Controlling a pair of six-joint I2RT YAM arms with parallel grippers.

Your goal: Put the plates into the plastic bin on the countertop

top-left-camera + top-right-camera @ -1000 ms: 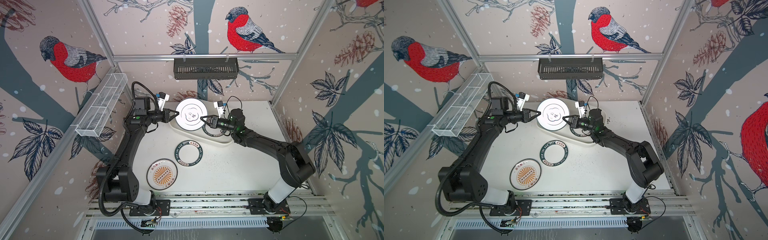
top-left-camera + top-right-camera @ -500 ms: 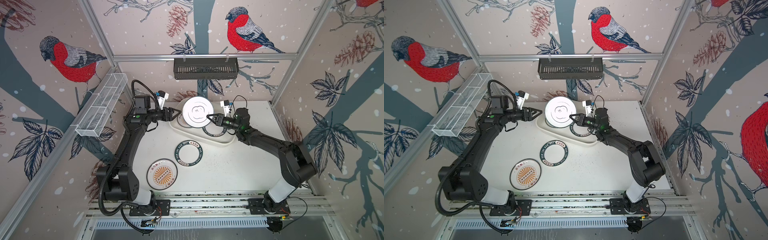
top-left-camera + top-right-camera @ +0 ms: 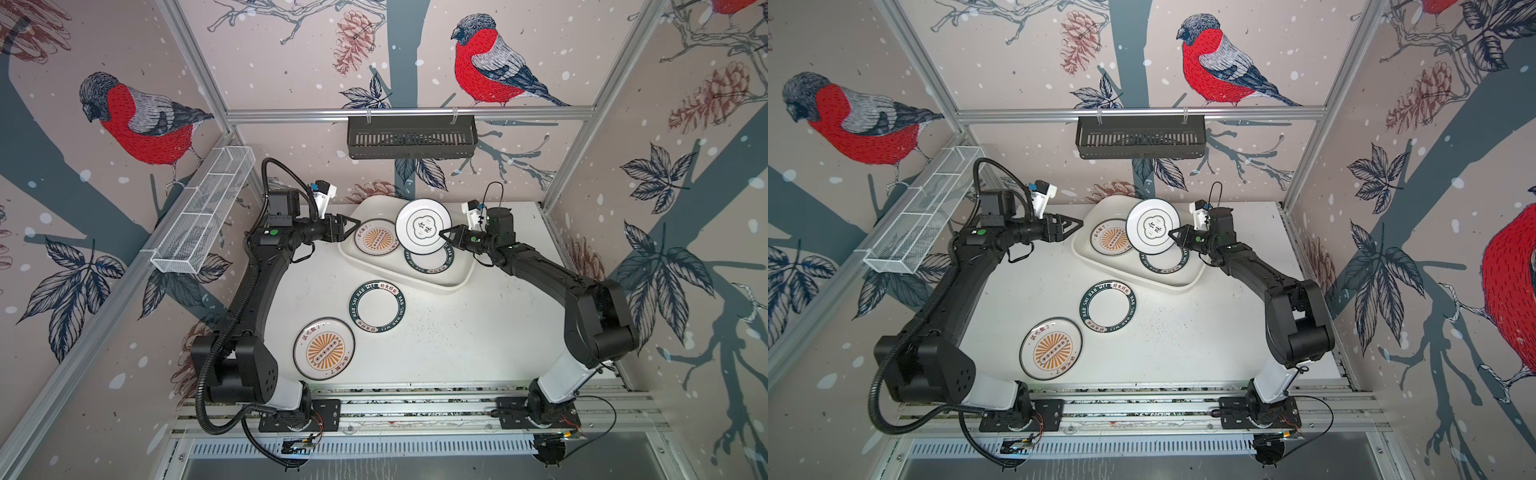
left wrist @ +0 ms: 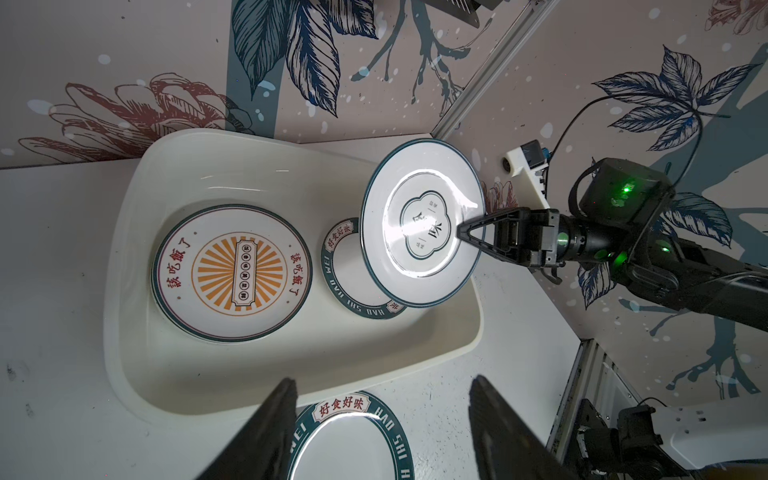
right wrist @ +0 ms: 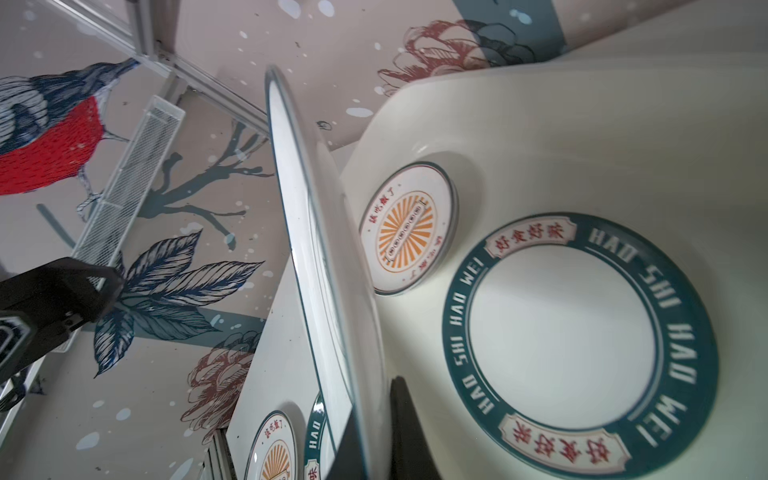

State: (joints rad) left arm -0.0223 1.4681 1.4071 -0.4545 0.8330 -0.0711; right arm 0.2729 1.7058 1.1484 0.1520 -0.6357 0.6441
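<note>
1. Probably a lab robot cell, not a real kitchen: aluminium frame rails (image 3: 291,113) box it in.
2. Walls are printed bullfinch wallpaper panels (image 3: 137,120).
3. Arm mounts (image 3: 299,415) are bolted onto a slotted base rail (image 3: 415,409).

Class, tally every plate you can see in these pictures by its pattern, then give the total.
Orange sunburst plates: 2
Green lettered-rim plates: 2
Quatrefoil emblem plate: 1
Total: 5 plates
</note>
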